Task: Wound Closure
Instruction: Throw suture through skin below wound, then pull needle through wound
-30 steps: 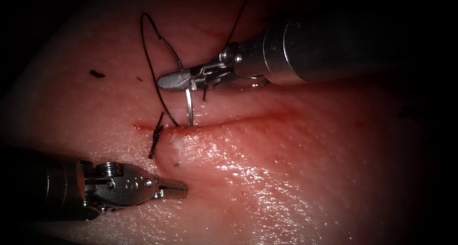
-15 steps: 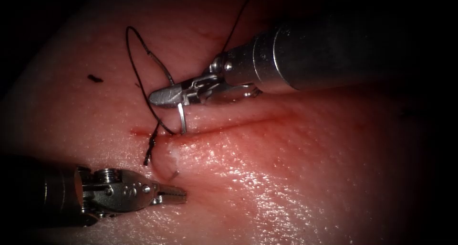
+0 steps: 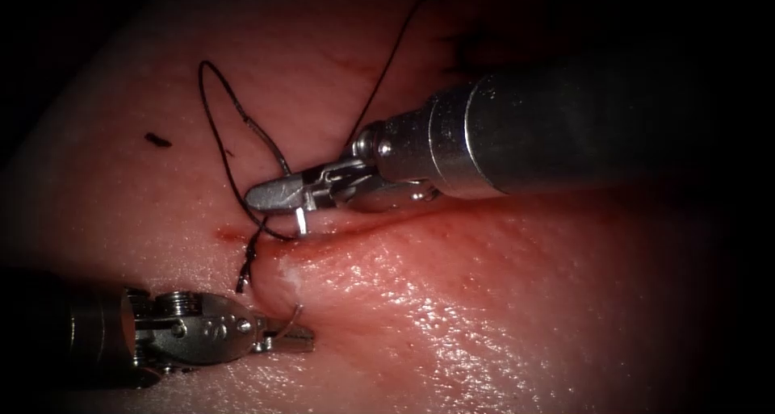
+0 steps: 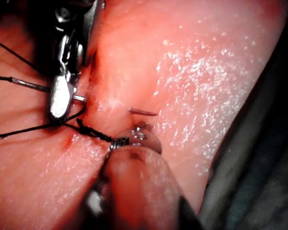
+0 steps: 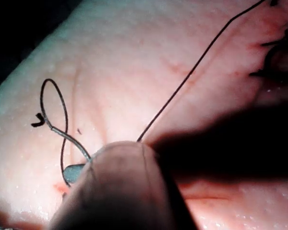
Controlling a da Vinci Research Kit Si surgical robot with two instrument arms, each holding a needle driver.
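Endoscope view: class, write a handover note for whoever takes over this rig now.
Right arm's tool: shut on the curved steel needle near its thread end.
Left arm's tool: holds nothing, beside the needle's tip.
Needle in the pink tissue at the red cut's left end, tip out on the near edge.
Black thread loops above.
Done: one knotted stitch.
Left: needle not drawn out; cut open to the right.

Glossy wet tissue [image 3: 452, 317]; shiny metal right pincer [image 3: 274, 196].

My two arms are long, shiny grey metal tubes. My right tool [image 3: 274, 196] and left tool [image 3: 286, 333] are small, silver, with round screws and tiny jaws.
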